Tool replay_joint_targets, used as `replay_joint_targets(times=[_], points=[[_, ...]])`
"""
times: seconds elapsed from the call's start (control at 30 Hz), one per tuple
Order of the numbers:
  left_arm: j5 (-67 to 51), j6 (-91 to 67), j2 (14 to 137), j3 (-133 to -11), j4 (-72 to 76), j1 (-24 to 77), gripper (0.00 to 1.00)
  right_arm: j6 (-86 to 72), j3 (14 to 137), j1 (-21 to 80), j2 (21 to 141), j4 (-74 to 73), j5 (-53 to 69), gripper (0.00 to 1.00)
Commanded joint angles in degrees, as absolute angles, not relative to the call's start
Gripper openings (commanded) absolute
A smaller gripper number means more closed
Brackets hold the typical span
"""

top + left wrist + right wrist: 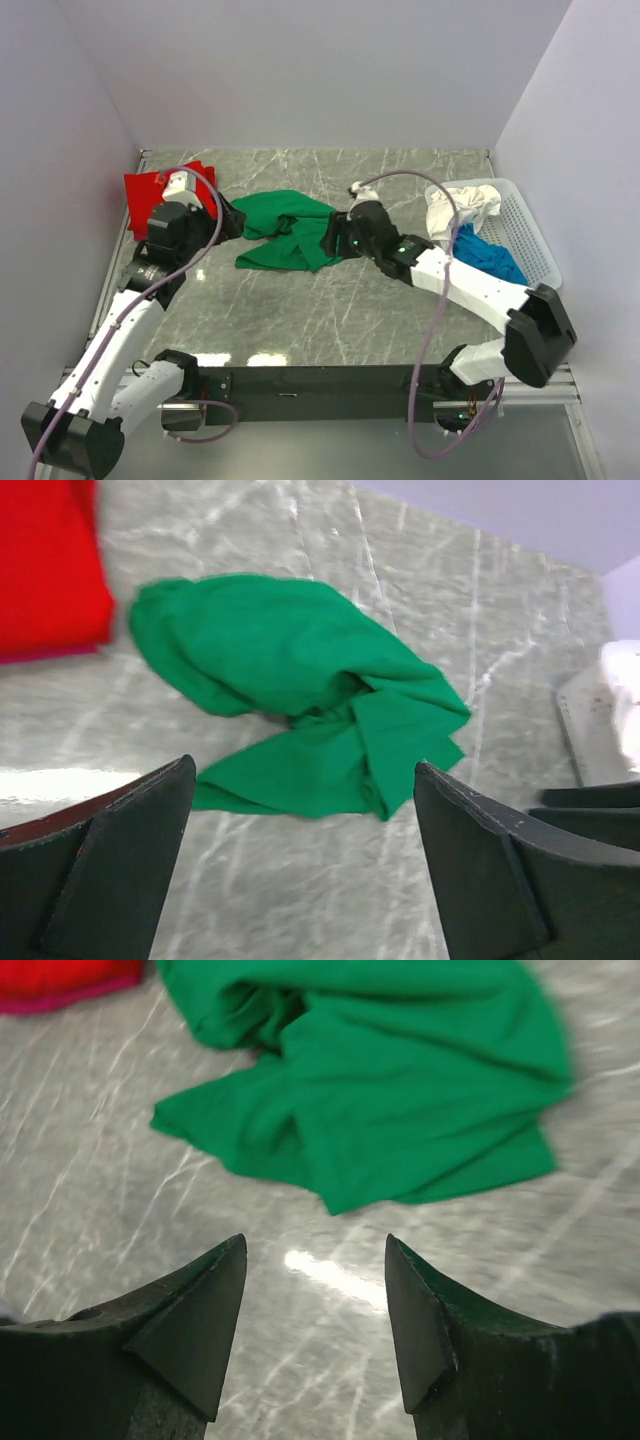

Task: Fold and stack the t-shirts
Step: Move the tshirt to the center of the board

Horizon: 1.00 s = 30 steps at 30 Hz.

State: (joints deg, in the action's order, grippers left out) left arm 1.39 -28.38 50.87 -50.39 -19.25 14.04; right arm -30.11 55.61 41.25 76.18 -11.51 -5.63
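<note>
Green soft cotton, a crumpled bright t-shirt [285, 238], lies bunched in the middle of the grey marbled table [330, 320], its longer run going roughly left to right, with a loose flap trailing toward the near edge. It sits directly between the two arms. The left gripper [302, 772] is at its left end, jaws spread wide and holding nothing, with the cloth straight ahead of the fingertips. The right gripper [315, 1242] is at its right end, jaws likewise parted and empty; bare table shows between its tips and the nearest hem lies just beyond them. Neither arm looks clearly nearer, so each seems placed to take its own end. The shirt is not spread flat, and my judgement is that it needs opening out along that left-right line before any fold. A red folded t-shirt [150, 190] rests at the far left. White [455, 208] and blue [490, 258] shirts wait in the white plastic lattice basket [530, 215] on the right.
</note>
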Motion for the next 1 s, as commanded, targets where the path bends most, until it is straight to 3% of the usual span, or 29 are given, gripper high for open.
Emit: replay_joint_targets(times=[0.0, 0.3, 0.77, 0.87, 0.97], points=[[0.46, -35.23, 53.25, -44.24, -12.42, 15.73, 0.96, -31.73, 56.16, 44.63, 81.02, -4.92, -2.11, 0.64], [-0.18, -37.79, 57.48, -36.74, -5.45, 15.82, 0.98, -30.15, 66.79, 46.93, 96.84, -8.7, -3.6, 0.62], [1.85, -36.56, 49.13, -38.14, -13.53, 15.91, 0.99, -32.96, 75.32, 47.02, 110.56, -17.22, -11.77, 0.6], [0.53, -35.78, 48.26, -39.72, -15.46, 15.82, 0.99, -32.96, 75.67, 47.02, 111.53, -18.19, -13.53, 0.55], [0.44, -34.37, 47.55, -42.53, -18.54, 15.82, 0.99, -32.96, 76.81, 47.02, 113.55, -19.77, -14.76, 0.44]])
